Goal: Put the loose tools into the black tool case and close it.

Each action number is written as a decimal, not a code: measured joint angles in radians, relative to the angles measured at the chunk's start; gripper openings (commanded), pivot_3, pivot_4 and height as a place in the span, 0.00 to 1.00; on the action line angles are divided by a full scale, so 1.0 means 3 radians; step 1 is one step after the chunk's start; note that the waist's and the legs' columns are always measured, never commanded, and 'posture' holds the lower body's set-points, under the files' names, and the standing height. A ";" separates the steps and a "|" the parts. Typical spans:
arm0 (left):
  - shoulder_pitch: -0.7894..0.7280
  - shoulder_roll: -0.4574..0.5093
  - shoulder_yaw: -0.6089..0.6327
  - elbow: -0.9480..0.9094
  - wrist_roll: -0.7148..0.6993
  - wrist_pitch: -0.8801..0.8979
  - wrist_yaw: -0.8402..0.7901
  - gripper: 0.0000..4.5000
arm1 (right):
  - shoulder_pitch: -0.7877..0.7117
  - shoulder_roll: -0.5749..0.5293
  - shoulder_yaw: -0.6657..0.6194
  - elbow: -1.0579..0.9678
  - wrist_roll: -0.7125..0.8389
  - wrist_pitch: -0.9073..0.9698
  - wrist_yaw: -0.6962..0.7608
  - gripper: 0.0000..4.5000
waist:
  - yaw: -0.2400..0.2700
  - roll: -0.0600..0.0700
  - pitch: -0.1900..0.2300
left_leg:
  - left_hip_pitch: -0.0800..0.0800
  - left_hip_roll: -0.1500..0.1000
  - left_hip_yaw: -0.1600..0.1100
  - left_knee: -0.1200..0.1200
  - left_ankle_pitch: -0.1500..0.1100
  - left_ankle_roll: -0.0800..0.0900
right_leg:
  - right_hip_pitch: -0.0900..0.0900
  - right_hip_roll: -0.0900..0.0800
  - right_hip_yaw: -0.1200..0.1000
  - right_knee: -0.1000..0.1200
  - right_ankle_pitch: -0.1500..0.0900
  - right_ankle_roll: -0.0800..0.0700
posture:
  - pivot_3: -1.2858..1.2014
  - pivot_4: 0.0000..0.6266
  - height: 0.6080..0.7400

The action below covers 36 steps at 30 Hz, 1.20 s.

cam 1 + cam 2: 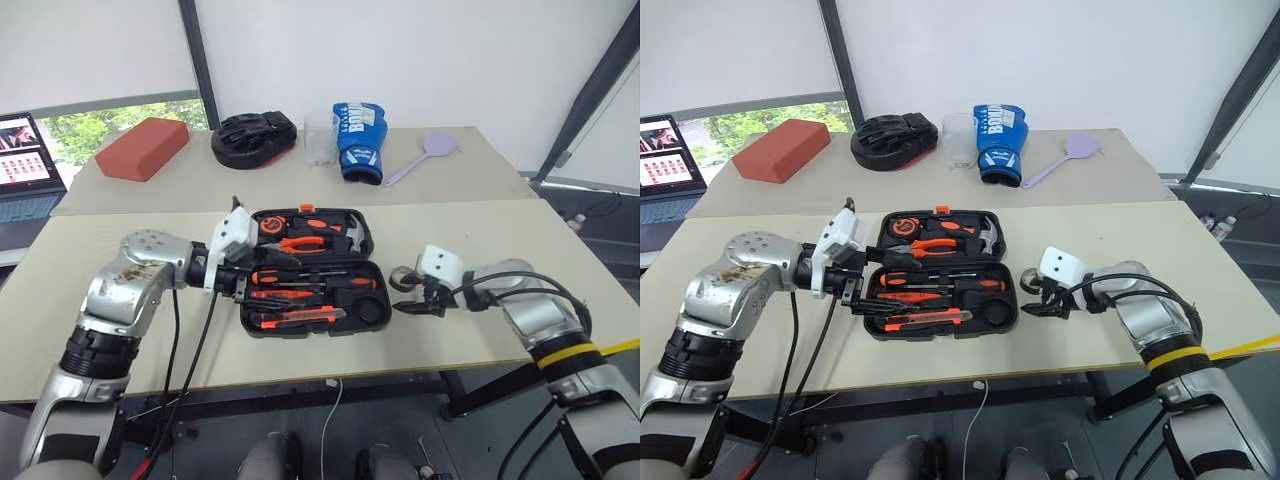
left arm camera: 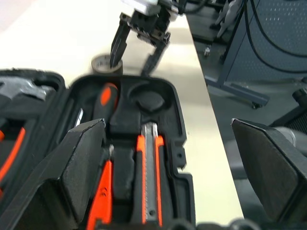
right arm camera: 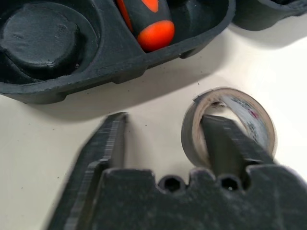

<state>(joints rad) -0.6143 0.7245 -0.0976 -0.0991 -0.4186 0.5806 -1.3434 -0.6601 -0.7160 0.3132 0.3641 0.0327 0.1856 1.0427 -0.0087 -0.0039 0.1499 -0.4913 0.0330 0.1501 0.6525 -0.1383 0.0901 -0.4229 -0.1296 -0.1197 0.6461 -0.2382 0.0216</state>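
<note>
Right end effector (image 3: 163, 139) straddles tape roll (image 3: 230, 125) wall beside case (image 1: 310, 270); left (image 2: 172, 167) apart.

laptop (image 1: 25, 160): cut off at the picture's 9 o'clock edge | case (image 2: 180, 158): near end cropped, lid half blurred | tape roll (image 3: 230, 125): one finger (image 3: 225, 143) inside hides part of its near wall | knife (image 2: 149, 177): near end cropped
</note>
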 measured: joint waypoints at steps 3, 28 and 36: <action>0.0019 0.0055 -0.0012 -0.0039 0.0000 -0.0021 -0.0003 1.00 | -0.0004 0.0038 -0.0035 0.0055 -0.0035 -0.0015 -0.0027 0.14 | 0.0006 0.0001 0.0000 | 0.0000 0.0000 0.0000 0.0000 0.0000 -0.0001 | -0.0001 -0.0005 0.0001 0.0000 0.0001 -0.0001 | 0.52 0.24 0.84; 0.0105 0.0232 -0.0055 0.0003 0.0059 -0.0155 -0.0036 1.00 | 0.0269 -0.0120 0.0031 -0.1592 0.0577 0.1279 0.0446 0.51 | 0.0073 0.0012 0.0008 | -0.0002 -0.0002 0.0001 -0.0009 -0.0013 0.0018 | -0.0006 -0.0017 0.0003 -0.0010 -0.0005 -0.0018 | 0.52 0.24 0.84; 0.0111 0.0232 -0.0051 0.0079 0.0089 -0.0181 0.0033 1.00 | 0.0208 0.0040 -0.0115 -0.1536 0.0746 0.1436 0.0370 0.51 | 0.0064 0.0012 0.0008 | -0.0002 0.0001 0.0001 -0.0010 -0.0003 0.0003 | -0.0008 -0.0011 0.0003 -0.0009 0.0005 -0.0003 | 0.52 0.24 0.84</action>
<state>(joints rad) -0.5810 0.7941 -0.1129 -0.0753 -0.3919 0.5263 -1.3334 -0.5976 -0.7041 0.2787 -0.0966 0.2567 0.6164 1.1535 0.0104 -0.0003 0.1524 -0.4920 0.0331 0.1505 0.6494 -0.1391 0.0909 -0.4254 -0.1331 -0.1189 0.6433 -0.2368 0.0207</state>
